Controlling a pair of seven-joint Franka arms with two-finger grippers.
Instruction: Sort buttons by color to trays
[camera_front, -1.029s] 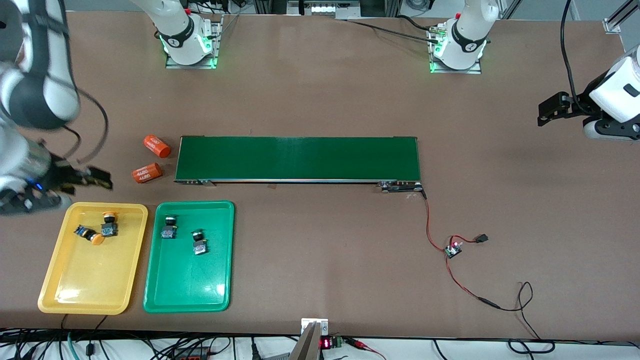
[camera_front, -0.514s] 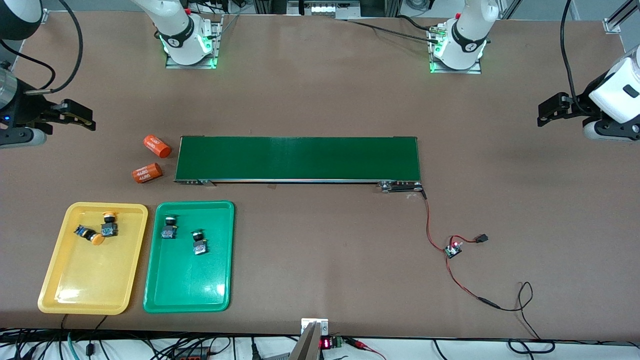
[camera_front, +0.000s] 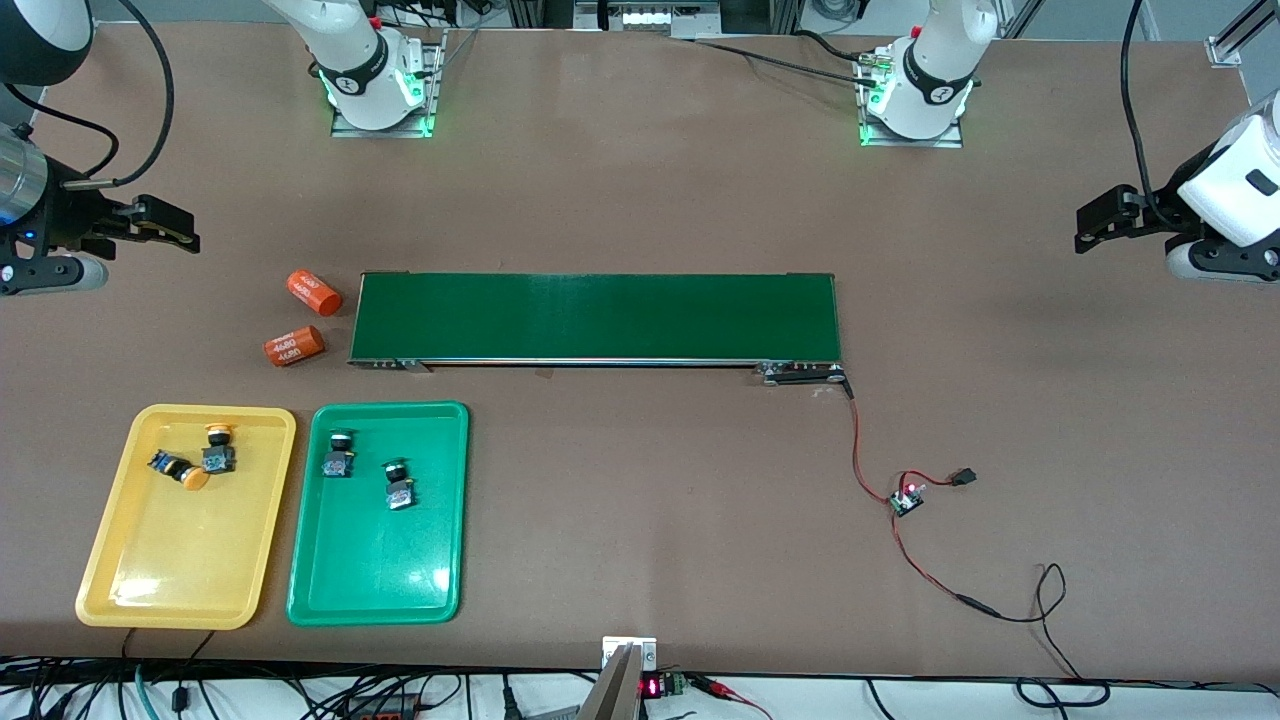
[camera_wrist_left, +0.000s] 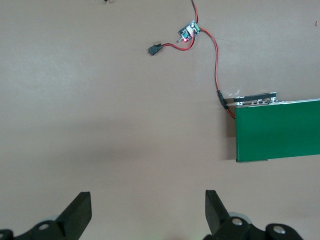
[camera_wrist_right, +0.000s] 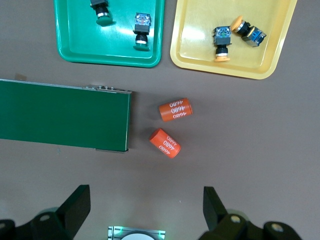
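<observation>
Front view has everything sorted: the yellow tray (camera_front: 186, 516) holds both orange-capped buttons, both lying on their sides, one just beside the other, close enough that I can't tell if they touch. Both sit at the end of the tray farther from the camera. The green tray (camera_front: 377, 513) is right beside the yellow one, toward the left arm's end of the worktop, and holds the two green-capped buttons (camera_front: 338, 455) (camera_front: 399, 487), a little apart from each other, also in the farther half.

Two orange cylinders printed "4680" (camera_front: 315, 292) (camera_front: 294, 346) lie on the bare worktop (camera_front: 640, 200) farther from the camera than the trays, next to the end of the long dark green belt (camera_front: 595, 317). At the belt's other end a red wire (camera_front: 858, 450) runs to a small circuit board (camera_front: 907, 497).

Right hand (camera_front: 165, 228) is up in the air over bare worktop at the right arm's end, jaws spread wide, gripping nothing; the right wrist view shows both trays, the cylinders and the belt end below it. Left hand (camera_front: 1100, 218) hangs over bare worktop at the left arm's end, also wide open and empty, with the belt end and circuit board in its wrist view.
</observation>
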